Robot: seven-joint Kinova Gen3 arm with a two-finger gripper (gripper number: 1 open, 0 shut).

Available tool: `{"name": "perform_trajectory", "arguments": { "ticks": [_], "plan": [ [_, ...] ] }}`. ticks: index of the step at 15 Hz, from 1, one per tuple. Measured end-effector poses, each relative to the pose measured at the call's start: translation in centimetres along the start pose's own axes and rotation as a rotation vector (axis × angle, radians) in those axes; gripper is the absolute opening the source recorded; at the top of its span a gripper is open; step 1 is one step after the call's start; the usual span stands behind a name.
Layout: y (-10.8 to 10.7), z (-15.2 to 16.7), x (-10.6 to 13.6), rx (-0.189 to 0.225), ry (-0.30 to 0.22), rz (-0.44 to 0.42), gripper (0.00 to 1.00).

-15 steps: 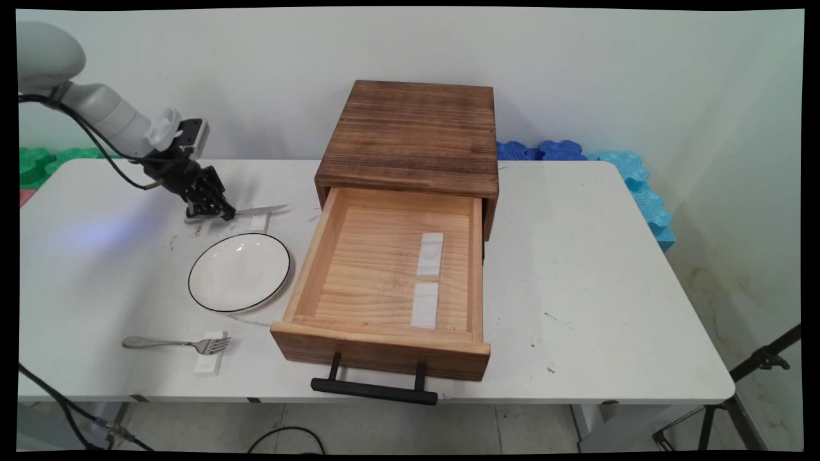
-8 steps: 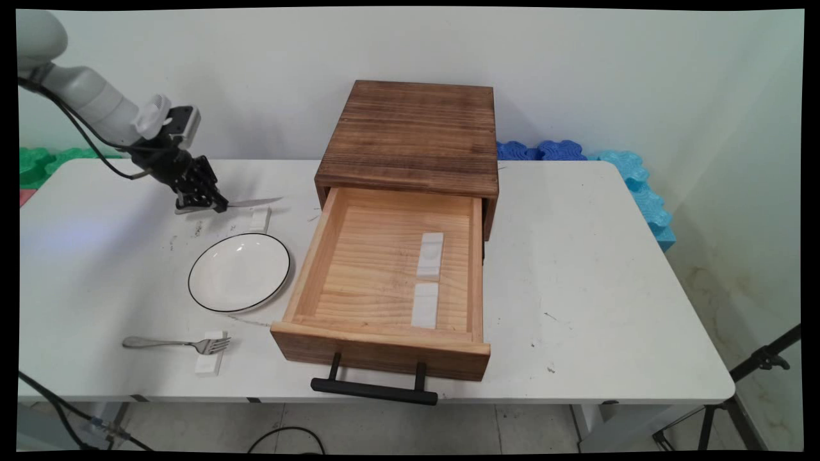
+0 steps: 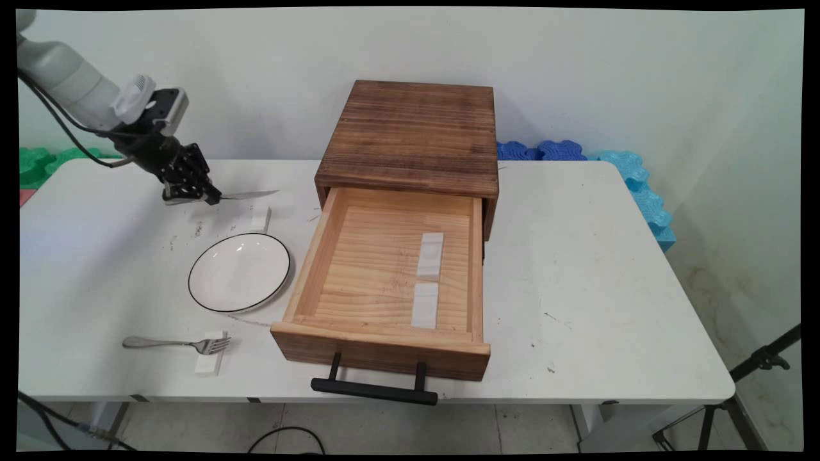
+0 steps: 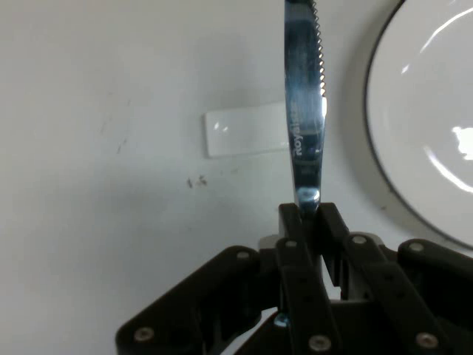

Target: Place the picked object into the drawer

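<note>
My black gripper is shut on the handle of a metal table knife and holds it lifted above the table's far left. Its blade points right, roughly level. In the hand view the serrated blade rises straight up from between my closed fingers. Below it on the table lies a small white rest block. A white plate with a thin black rim sits just nearer the camera.
A wooden box with its drawer pulled open stands mid-table; two white blocks lie inside the drawer. A fork rests with its tines on another white block near the front left edge.
The gripper has risen and shifted left and away with the knife, lifting it off the table and off the white block.
</note>
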Motion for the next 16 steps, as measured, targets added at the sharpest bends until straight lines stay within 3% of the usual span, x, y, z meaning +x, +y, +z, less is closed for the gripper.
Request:
{"name": "perform_trajectory", "arguments": {
  "ticks": [5, 16],
  "plan": [
    [1.5, -2.0, 1.9, -0.002, 0.017, 0.030, 0.00],
    [5.6, -5.3, 8.9, -0.018, 0.076, 0.103, 0.00]
  ]
}}
